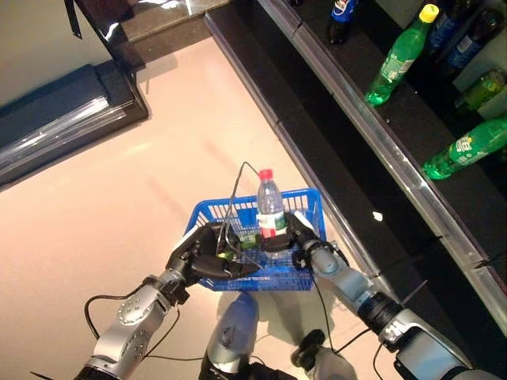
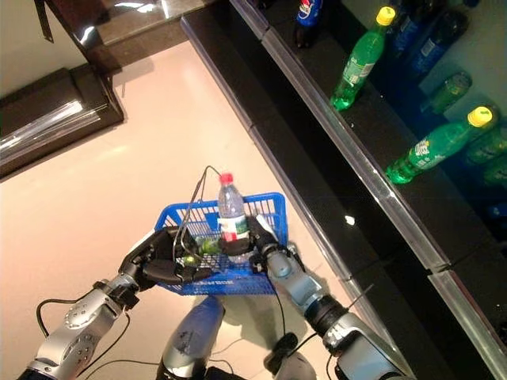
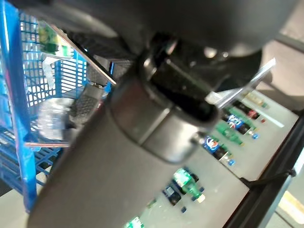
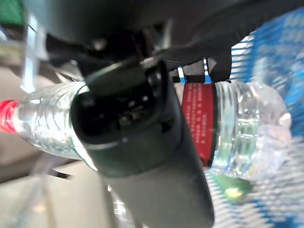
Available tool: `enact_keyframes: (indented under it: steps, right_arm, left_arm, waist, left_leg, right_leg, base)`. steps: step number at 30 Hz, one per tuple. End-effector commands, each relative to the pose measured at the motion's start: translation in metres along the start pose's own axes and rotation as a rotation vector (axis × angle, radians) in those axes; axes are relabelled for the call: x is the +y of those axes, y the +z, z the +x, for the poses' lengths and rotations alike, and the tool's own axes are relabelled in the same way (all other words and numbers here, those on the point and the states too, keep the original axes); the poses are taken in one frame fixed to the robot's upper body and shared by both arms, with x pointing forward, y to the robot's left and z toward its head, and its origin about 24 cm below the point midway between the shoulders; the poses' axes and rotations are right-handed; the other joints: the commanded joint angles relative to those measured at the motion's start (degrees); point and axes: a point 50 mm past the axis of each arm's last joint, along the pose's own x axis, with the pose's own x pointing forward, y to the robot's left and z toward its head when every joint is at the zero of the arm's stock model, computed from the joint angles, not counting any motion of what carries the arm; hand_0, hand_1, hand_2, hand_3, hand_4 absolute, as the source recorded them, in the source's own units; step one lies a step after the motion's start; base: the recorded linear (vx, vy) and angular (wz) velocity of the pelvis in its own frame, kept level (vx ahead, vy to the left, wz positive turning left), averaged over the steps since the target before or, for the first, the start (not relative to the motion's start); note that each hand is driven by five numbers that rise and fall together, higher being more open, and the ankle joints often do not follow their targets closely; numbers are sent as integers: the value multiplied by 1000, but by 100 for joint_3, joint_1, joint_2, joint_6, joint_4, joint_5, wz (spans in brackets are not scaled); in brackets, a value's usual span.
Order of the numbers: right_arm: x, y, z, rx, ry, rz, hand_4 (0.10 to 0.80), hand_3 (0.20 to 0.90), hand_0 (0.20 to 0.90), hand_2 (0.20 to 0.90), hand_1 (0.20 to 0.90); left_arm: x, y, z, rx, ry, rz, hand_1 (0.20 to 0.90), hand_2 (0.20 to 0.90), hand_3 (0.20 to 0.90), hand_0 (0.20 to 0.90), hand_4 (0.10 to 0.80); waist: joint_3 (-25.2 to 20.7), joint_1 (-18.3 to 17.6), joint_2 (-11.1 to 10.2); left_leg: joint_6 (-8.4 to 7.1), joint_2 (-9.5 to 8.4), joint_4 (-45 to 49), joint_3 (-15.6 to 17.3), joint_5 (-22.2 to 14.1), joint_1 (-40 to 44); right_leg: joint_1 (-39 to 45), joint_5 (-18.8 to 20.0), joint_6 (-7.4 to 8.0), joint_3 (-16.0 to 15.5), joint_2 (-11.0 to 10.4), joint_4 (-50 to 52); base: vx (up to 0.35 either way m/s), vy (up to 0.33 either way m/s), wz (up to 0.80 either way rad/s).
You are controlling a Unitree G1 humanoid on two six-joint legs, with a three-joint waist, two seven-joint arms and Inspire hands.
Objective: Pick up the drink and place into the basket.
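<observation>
- The dark shelf (image 1: 412, 134) runs along the robot's right side, with a silver rail at its edge. It is the biggest thing here and seems to be the stock from which drinks are drawn.
- The pale floor (image 1: 119, 206) lies below everything, so the work goes on in mid-air and not on a table.
- The blue basket (image 1: 305, 198) hangs in front of the robot, held up close to the body (probably so that a drink has only a short way to travel).
- The left hand (image 1: 207, 255) curls round the basket's near rim or its thin wire handle; which of the two I cannot tell. This grip looks like what keeps the basket level and open upward.
- The green bottles (image 1: 394, 62) stand upright on the shelf, well apart from the basket, and nothing touches them.
- The water bottle (image 1: 270, 207), clear with a red cap and a red-and-green label, stands upright with its lower part inside the basket.
- The right hand (image 1: 295, 235) wraps its fingers round the bottle's labelled middle, as the right wrist view shows from close by. Gripping at the waist keeps it upright; I judge the placing nearly done, with only the release left.
</observation>
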Motion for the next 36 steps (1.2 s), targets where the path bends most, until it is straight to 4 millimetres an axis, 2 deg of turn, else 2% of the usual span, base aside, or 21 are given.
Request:
enact_keyframes:
  steps: [1,5,10,15,20,22,26,28,29,30,31,34,36]
  right_arm:
    - [11,11,7,-15,97,-159,100,200,300,300,300]
    - [10,-22,9,189,227,-337,100,200,300,300,300]
    - [13,-45,6,369,391,-453,100,200,300,300,300]
    - [13,-57,6,455,436,-469,100,200,300,300,300]
    - [9,-69,5,524,452,-574,100,200,300,300,300]
    - [6,-73,6,540,417,-655,100,200,300,300,300]
    - [3,-73,8,536,351,-690,100,200,300,300,300]
    - [4,-75,8,544,337,-682,235,335,415,415,415]
    - [5,-76,8,543,334,-675,553,653,688,688,688]
    - [6,-76,8,540,331,-672,553,653,688,688,688]
    - [8,-77,7,528,314,-660,800,900,900,900,900]
    - [10,-73,9,485,258,-607,800,900,900,900,900]
    - [9,-64,12,413,203,-577,800,900,900,900,900]
  left_arm:
    - [-51,116,4,-637,-357,59,300,300,200,300,100]
    - [-51,119,2,-626,-379,72,300,300,200,300,100]
    - [-55,121,2,-609,-396,90,300,300,200,300,100]
    - [-59,123,3,-592,-415,95,300,300,200,300,100]
    - [-62,125,4,-585,-421,98,300,300,200,300,100]
    - [-63,126,5,-584,-422,94,300,300,200,300,100]
    - [-65,126,6,-588,-425,86,300,300,200,300,100]
    - [-66,126,6,-590,-421,78,300,300,200,300,100]
    - [-66,126,6,-590,-419,76,300,300,200,300,100]
    - [-66,126,6,-590,-417,74,300,300,200,300,100]
    - [-66,125,6,-589,-414,71,300,300,200,300,100]
    - [-64,124,6,-583,-394,66,300,300,200,300,100]
    - [-62,123,7,-574,-371,67,300,300,200,300,100]
  waist:
    - [-825,70,-174]
    - [-796,211,-242]
    - [-759,360,-340]
    - [-745,463,-369]
    - [-750,503,-372]
    - [-737,515,-335]
    - [-703,528,-267]
    - [-679,525,-221]
    - [-671,522,-211]
    - [-669,520,-208]
    - [-655,515,-199]
    - [-643,476,-188]
    - [-619,434,-210]
  left_leg:
    - [-6,-21,807,-63,-642,-172]
    - [-20,-21,786,-108,-625,-200]
    - [-24,-21,714,-176,-579,-195]
    - [-22,-26,678,-222,-548,-178]
    - [-19,-25,649,-218,-523,-175]
    - [-8,-33,646,-220,-509,-189]
    - [2,-55,636,-235,-484,-212]
    - [8,-66,631,-238,-473,-223]
    - [10,-69,623,-240,-468,-226]
    - [11,-71,617,-240,-465,-226]
    - [15,-77,618,-236,-459,-238]
    - [23,-77,589,-222,-449,-217]
    - [21,-65,584,-197,-451,-206]
  right_leg:
    - [9,481,-512,-200,220,-256]
    - [47,458,-527,-240,257,-278]
    - [96,451,-550,-273,320,-324]
    - [130,452,-569,-303,350,-334]
    - [140,456,-573,-301,375,-348]
    - [122,463,-571,-305,371,-338]
    - [107,485,-557,-308,362,-342]
    - [90,497,-544,-312,346,-337]
    - [83,502,-538,-313,343,-337]
    - [79,505,-535,-312,342,-339]
    - [67,513,-524,-310,335,-337]
    - [58,539,-507,-291,331,-345]
    - [58,557,-492,-267,336,-351]
  base:
    - [20,-34,3]
    - [30,-47,8]
    - [34,-52,8]
    - [33,-26,9]
    - [0,0,0]
    - [0,0,0]
    - [-6,10,0]
    - [-29,44,1]
    - [0,0,0]
    - [0,0,0]
    - [0,0,0]
    - [-1,17,2]
    - [0,0,0]
